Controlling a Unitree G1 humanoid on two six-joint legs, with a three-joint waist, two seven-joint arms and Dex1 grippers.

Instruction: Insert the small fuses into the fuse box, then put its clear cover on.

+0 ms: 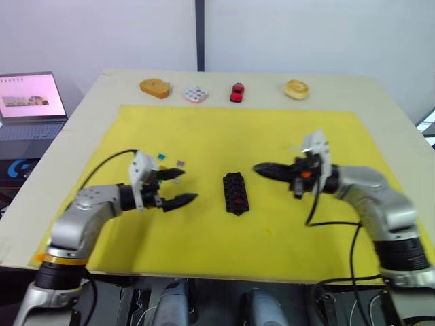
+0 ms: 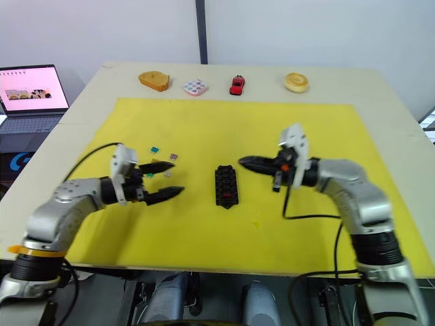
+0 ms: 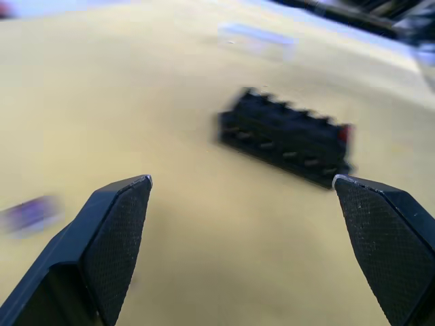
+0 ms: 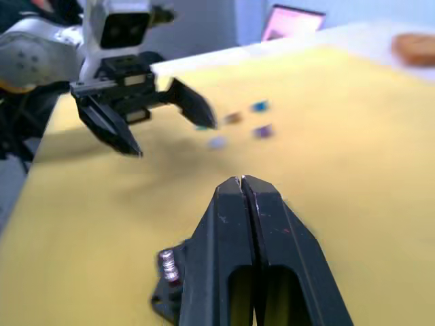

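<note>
The black fuse box (image 1: pixel 236 192) lies at the middle of the yellow mat (image 1: pixel 285 136), with a red fuse (image 1: pixel 237 201) seated near its front end. Several loose small fuses (image 2: pixel 155 148) lie scattered on the mat to its left, a purple one (image 3: pixel 30 214) among them. My left gripper (image 1: pixel 185 185) hangs open just left of the box, beside those fuses, nothing between its fingers. To the right of the box my right gripper (image 1: pixel 258 168) is shut, its tip pointing at the box with nothing visible in it. A pale translucent rectangle (image 3: pixel 257 35) beyond the box looks like the clear cover.
Along the table's far edge stand a brown bread-like piece (image 1: pixel 155 87), a white tile with coloured dots (image 1: pixel 196 94), a red toy car (image 1: pixel 236 92) and a doughnut (image 1: pixel 296 89). A laptop (image 1: pixel 30 102) sits off the table's left side.
</note>
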